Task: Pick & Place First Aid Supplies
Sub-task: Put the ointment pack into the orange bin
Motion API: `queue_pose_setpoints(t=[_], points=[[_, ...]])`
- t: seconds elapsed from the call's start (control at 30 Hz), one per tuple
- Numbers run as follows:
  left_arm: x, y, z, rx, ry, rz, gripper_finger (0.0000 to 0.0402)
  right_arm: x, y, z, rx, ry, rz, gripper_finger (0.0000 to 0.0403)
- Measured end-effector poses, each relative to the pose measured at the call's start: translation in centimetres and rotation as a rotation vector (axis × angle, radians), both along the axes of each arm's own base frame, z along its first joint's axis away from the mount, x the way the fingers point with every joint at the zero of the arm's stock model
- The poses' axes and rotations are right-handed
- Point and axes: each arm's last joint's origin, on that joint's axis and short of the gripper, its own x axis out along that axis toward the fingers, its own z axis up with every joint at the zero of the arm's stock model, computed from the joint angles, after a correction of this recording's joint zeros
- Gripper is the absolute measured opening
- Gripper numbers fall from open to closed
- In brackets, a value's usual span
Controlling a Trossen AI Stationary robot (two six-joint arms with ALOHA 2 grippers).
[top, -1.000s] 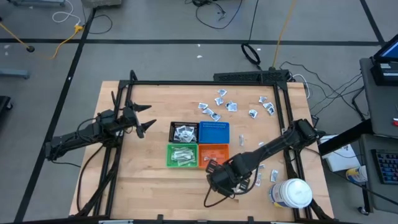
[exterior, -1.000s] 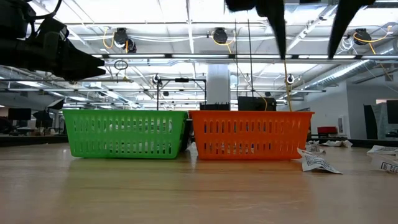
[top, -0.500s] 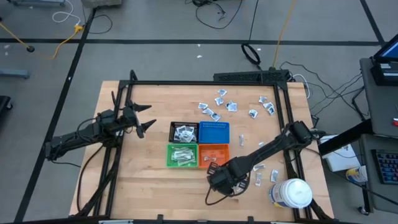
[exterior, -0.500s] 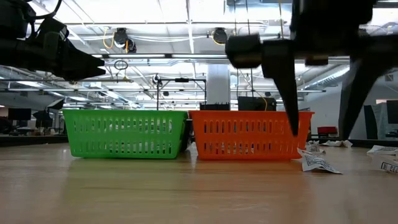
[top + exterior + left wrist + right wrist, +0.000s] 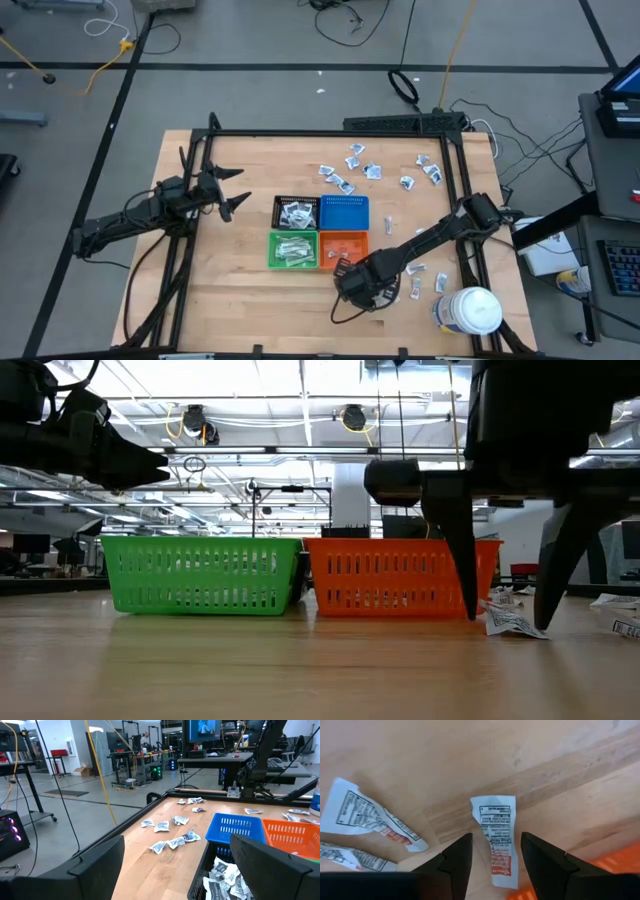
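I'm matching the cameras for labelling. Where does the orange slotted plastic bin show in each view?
High view: orange slotted plastic bin at table centre, right of the green bin.
Low view: centre, right of the green bin.
Left wrist view: right edge, beside the blue bin.
Right wrist view: only an orange corner at the bottom.
Shared landmark: the green bin.

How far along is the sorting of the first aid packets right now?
Partly done: packets already fill the black bin and green bin. In hand: the right tool, open, straddles a packet on the table by the orange bin. Left: scattered packets at the far side. The left tool waits open beside the bins.
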Motion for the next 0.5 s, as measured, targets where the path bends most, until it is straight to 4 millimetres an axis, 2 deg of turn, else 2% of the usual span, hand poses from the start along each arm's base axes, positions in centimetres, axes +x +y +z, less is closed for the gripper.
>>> queue_pose_setpoints(t=[0.27, 0.5], points=[[0.00, 0.00, 0.00, 0.000, 0.000, 0.000, 0.0365, 0.11, -0.01, -0.14, 0.000, -0.019, 0.048, 0.0120], [0.00, 0.00, 0.00, 0.000, 0.000, 0.000, 0.0365, 0.22, 0.05, -0.12, 0.008, -0.030, 0.050, 0.0027]])
